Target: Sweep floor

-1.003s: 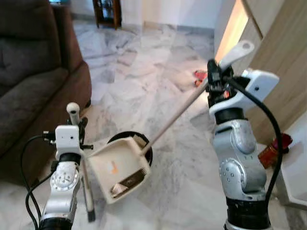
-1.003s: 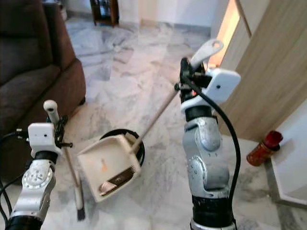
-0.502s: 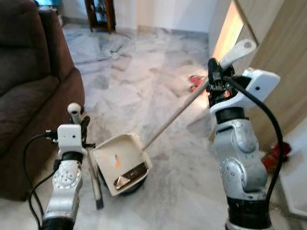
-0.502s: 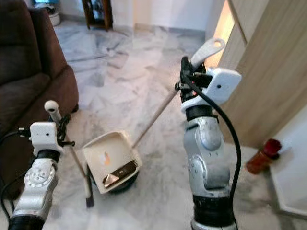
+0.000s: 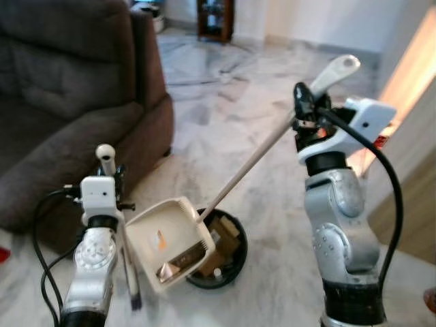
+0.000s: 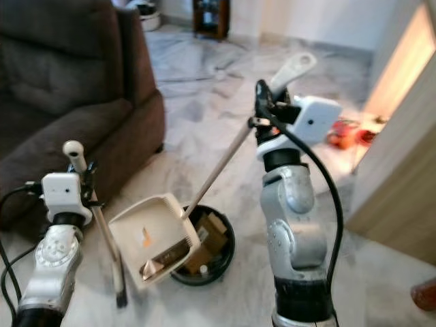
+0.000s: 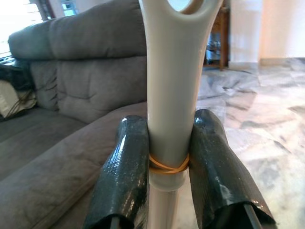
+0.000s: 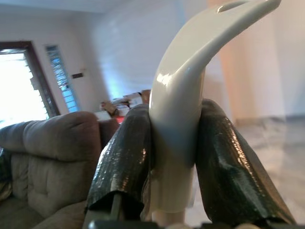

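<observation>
Right gripper point(image 8: 174, 143) is clenched on the curved top of the dustpan handle point(image 5: 272, 136), fingers point(image 8: 126, 157) pressed on either side of it. The white dustpan point(image 5: 167, 245) hangs low on that long handle, tilted, with some debris (a brown piece and an orange scrap) lying in it. Its rear edge sits over or just beside a round black bin point(image 5: 225, 255) on the marble floor point(image 5: 225, 95); whether they touch I cannot tell. The bin holds cardboard-like scraps. Left gripper point(image 7: 167, 157) is grasping the broom handle point(image 7: 174, 95), fingers point(image 7: 121, 176) tight around the grey shaft near a rubber band; the broom's brush end point(image 6: 120, 294) rests on the floor just beside the pan. Brown sofa point(image 5: 68, 88) to the robot's left.

Progress, as a judgement: sweeping looks largely done, since debris is collected in the pan; emptying it into the bin is in hand or next, pan not yet emptied
</observation>
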Motion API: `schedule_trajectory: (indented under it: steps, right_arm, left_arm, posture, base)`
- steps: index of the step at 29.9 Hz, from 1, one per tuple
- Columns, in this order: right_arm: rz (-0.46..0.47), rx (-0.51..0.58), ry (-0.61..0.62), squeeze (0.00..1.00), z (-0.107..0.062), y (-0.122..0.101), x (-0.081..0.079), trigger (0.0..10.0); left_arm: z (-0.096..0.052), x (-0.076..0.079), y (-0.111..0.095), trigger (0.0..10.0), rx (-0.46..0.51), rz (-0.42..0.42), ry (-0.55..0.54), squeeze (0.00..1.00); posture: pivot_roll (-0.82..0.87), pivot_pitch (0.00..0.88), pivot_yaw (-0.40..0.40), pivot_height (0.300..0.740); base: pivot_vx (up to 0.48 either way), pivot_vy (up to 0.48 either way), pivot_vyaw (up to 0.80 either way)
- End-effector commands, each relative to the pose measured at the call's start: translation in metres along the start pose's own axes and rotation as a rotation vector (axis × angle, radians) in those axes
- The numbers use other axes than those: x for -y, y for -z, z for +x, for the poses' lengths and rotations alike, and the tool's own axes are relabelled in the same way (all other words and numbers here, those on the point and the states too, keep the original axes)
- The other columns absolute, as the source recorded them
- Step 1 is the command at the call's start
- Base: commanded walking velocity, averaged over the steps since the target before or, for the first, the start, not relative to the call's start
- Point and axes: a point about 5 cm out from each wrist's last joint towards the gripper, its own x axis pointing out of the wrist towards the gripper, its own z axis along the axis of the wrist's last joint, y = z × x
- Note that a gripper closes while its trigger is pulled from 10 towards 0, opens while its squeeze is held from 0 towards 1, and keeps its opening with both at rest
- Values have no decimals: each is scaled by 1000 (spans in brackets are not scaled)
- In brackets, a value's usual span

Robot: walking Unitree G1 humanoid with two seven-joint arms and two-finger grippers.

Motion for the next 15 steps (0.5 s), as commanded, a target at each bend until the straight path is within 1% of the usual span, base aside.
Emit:
schedule_trajectory:
  steps: [1, 12, 15]
  right_arm:
    - [14, 67, -35, 0, 2, -14, -10, 10000]
    - [14, 66, -15, 0, 1, -12, -7, 10000]
    - [-11, 87, 1, 0, 2, -15, -5, 10000]
  left_arm:
    - [1, -5, -5, 10000, 33, 7, -12, 4]
    - [0, -5, -5, 10000, 35, 6, -15, 8]
    - [1, -6, -6, 10000, 36, 7, -16, 8]
  posture:
    - [7, 61, -17, 740]
    - [7, 62, -17, 740]
    - [11, 62, -17, 740]
  base:
    - [0, 0, 0]
    - [0, 0, 0]
    - [0, 0, 0]
